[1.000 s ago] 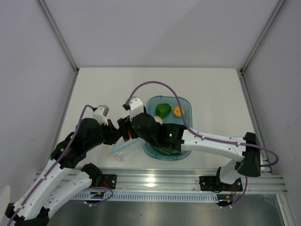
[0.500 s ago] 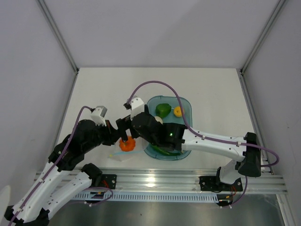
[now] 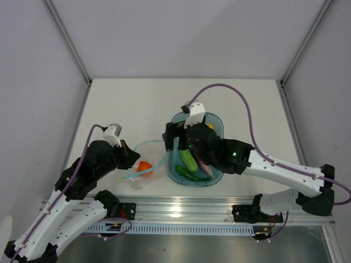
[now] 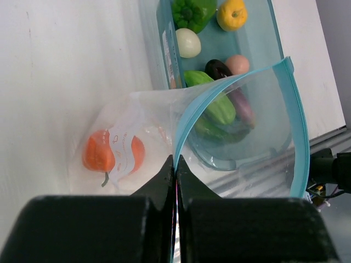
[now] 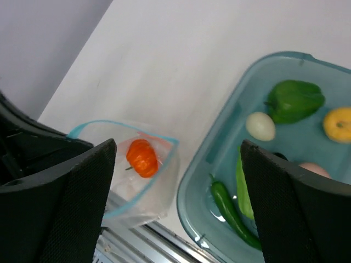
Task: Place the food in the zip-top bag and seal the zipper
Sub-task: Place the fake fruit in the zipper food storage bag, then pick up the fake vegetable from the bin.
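Observation:
The clear zip-top bag (image 3: pixel 143 174) lies left of the teal tray (image 3: pixel 217 124). Its light blue zipper (image 4: pixel 189 112) curves open. My left gripper (image 4: pixel 175 164) is shut on the zipper strip at the bag's mouth, seen from above too (image 3: pixel 133 160). An orange round food (image 4: pixel 101 153) sits inside the bag, and shows in the right wrist view (image 5: pixel 141 158). My right gripper (image 5: pixel 176 150) is open and empty, above the tray's left edge (image 3: pixel 174 143). In the tray lie a green bell pepper (image 5: pixel 293 99), a yellow piece (image 5: pixel 339 124), a white piece (image 5: pixel 260 126), a pale green pod (image 4: pixel 219 107) and a dark piece (image 4: pixel 218 68).
A long green chili (image 5: pixel 230 211) lies at the tray's near end, and a pinkish piece (image 4: pixel 239 63) by the dark one. The metal rail (image 3: pixel 186 211) runs along the table's near edge just below the bag. Grey walls enclose the table on three sides.
My right gripper has left the bag's mouth and moved right over the tray, empty. The orange food now lies in the bag. My left gripper still holds the zipper strip.

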Action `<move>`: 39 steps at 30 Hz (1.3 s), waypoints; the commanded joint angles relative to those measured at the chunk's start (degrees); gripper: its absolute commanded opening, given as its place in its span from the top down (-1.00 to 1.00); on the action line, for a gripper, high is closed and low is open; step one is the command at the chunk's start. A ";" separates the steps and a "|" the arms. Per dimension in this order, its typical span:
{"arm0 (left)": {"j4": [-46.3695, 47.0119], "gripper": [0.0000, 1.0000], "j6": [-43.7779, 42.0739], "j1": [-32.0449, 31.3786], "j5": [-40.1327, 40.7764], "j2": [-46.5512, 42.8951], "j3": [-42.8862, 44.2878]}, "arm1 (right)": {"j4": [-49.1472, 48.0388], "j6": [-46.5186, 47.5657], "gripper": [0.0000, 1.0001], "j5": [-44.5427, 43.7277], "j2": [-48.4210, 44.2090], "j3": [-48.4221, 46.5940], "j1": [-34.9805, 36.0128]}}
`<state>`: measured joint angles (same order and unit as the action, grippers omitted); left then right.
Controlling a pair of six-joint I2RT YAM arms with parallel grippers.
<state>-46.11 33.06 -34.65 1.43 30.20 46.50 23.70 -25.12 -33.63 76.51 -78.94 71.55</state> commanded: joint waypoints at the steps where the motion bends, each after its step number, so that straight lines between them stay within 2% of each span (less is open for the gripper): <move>1: -0.04 0.99 1.04 -0.15 3.13 -0.40 2.10 | 3.63 -5.10 -0.84 -3.38 -6.89 4.92 -4.21; 5: 1.54 0.99 2.18 -0.15 3.05 -1.19 0.00 | 4.85 -6.52 -0.64 5.13 -12.60 11.78 -14.21; 8: 2.69 0.99 2.27 -0.15 3.05 -1.37 -0.09 | 5.65 -5.55 -0.57 8.92 -12.79 14.59 -17.57; 14: 2.86 0.99 3.50 -0.24 5.86 -1.89 0.08 | 6.18 -5.72 -0.58 14.71 -7.61 16.80 -20.57; 18: 2.95 0.99 4.03 -0.15 5.95 -2.25 -0.45 | 5.48 -6.52 -0.52 18.94 -0.25 16.80 -20.84; 22: 3.04 0.99 4.12 -0.24 5.86 -2.07 -0.80 | 4.34 -7.22 -0.14 22.63 6.17 16.53 -20.57; 27: 3.13 0.99 4.29 -0.15 5.69 -1.72 -1.24 | 3.01 -7.31 -0.12 24.22 11.64 15.39 -19.52; 39: 3.13 0.99 4.03 -0.15 5.60 -2.25 -1.85 | 1.43 -6.08 -0.28 26.07 21.04 14.16 -18.73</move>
<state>-44.80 36.21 -34.65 6.37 28.34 44.73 26.72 -31.51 -7.66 95.81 -62.41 52.23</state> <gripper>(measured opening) 0.005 0.635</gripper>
